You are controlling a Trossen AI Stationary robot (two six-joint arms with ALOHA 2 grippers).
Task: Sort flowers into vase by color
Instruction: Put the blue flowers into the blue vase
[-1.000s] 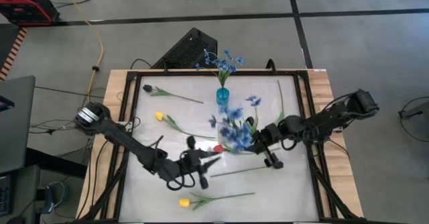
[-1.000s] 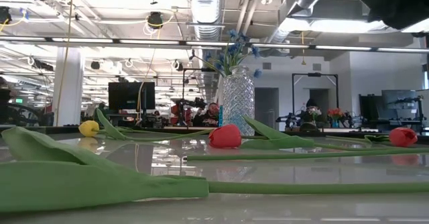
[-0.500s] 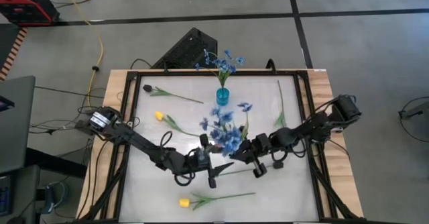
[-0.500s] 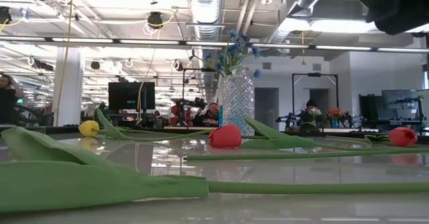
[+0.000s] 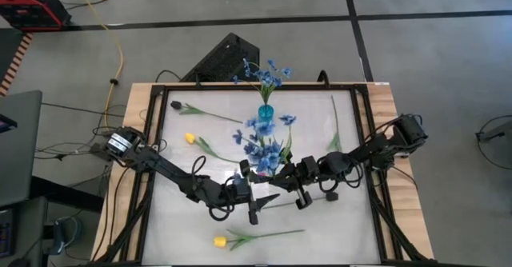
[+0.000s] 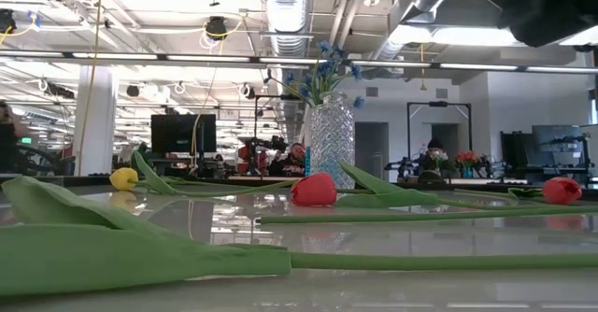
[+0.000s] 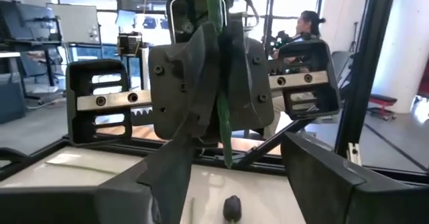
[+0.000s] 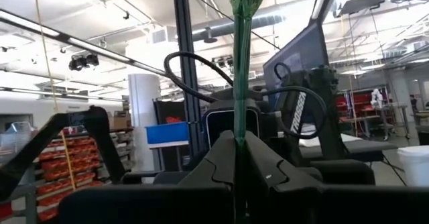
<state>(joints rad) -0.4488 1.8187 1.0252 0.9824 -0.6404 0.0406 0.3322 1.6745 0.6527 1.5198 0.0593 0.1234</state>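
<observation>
White vertical lettering "TROSSEN" on the dark arm link (image 8: 299, 120), right wrist view, no other legible text

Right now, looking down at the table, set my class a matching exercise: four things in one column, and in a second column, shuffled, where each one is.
Things:
1. blue bunch
2. vase
3. dark bloom
4. yellow tulip

Places:
A. lying at the table's near edge
B. standing at the far middle, blue flowers in it
C. lying in the far left corner
D. held up mid-table by the right gripper, facing the left gripper

Pairs: 1-D, 2-B, 3-C, 4-A
</observation>
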